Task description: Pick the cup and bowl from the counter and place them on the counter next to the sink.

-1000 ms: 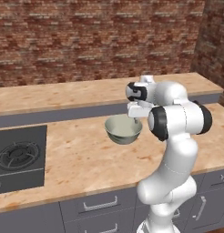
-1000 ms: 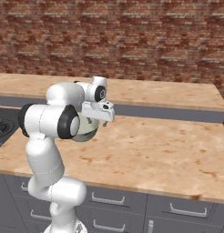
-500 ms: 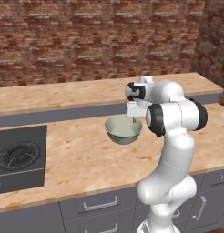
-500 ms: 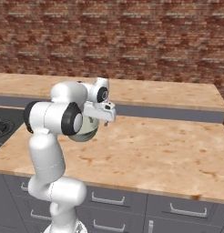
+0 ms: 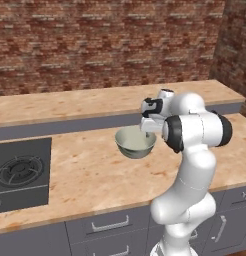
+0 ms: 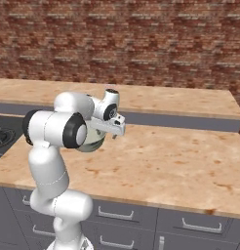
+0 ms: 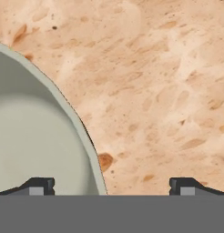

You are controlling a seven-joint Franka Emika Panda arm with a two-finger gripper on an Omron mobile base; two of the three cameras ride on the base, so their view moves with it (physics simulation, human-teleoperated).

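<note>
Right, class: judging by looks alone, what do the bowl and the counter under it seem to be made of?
Bowl: probably glazed ceramic, possibly plastic; smooth, plain pale grey-green outside, off-white inside, no pattern. Counter: looks like light tan wood or wood-look laminate; mottled grain-like streaks and darker knots, matt finish.

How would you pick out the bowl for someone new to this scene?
Find the tan counter below the brick wall. Right of the black stove, beside the white arm, sits the bowl. It is round, pale grey-green, with an off-white inside.
</note>
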